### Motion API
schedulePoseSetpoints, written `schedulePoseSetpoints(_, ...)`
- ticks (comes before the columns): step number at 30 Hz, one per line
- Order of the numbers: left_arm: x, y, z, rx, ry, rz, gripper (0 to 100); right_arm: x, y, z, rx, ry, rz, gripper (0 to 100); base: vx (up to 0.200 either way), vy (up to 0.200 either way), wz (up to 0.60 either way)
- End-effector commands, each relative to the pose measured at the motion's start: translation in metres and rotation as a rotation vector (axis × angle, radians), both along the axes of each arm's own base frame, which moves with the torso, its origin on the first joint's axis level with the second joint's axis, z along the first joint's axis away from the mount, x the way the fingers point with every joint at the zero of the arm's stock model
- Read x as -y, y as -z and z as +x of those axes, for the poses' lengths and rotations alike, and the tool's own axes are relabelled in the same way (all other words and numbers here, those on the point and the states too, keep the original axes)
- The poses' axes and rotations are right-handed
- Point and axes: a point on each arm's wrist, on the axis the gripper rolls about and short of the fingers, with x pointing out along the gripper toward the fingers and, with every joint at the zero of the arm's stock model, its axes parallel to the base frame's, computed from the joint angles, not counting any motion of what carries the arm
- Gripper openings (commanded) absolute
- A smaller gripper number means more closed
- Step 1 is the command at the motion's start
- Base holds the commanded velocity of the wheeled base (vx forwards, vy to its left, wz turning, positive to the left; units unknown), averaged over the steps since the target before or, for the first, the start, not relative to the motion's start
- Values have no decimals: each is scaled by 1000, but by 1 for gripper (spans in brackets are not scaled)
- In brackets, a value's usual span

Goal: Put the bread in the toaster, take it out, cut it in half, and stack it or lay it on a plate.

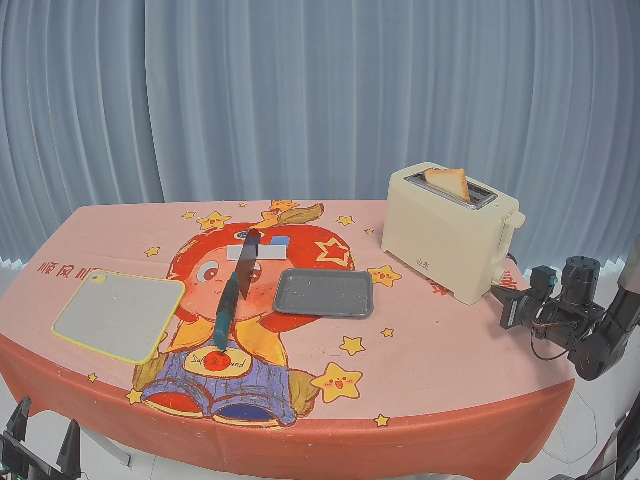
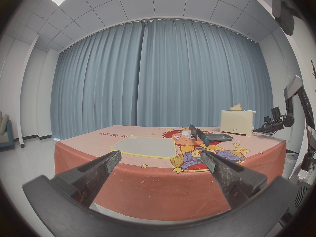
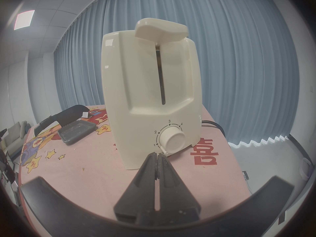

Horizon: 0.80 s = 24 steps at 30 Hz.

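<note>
Pinch likely light, crumbly bread by exposed top; toaster near right edge of table; right gripper closed empty, left gripper wide.

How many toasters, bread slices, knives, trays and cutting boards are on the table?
Toaster: 1
Bread slice: 1
Knife: 1
Tray: 1
Cutting board: 1
Total: 5

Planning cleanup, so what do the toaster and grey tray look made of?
Toaster: probably glossy cream plastic, with highlights on its smooth moulded shell. Grey tray: matte, perhaps plastic or coated metal; dull surface, rounded raised rim.
</note>
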Motion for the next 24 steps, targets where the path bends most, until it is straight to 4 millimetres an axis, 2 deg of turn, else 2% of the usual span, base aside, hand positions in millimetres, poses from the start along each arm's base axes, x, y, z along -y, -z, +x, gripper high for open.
schedulePoseSetpoints(1, 0, 5, 1, -12, -1, 0, 100, 0, 0, -1, -1, -2, 0, 0, 0, 0, 0)
schedulePoseSetpoints(13, 0, 5, 1, -12, -1, 0, 100, -5, -10, -7, 98, -13, -11, 0, 0, 0, 0)
schedulePoseSetpoints(24, 0, 5, 1, -12, -1, 0, 100, -4, -47, -18, 219, -15, 3, 0, 0, 0, 0)
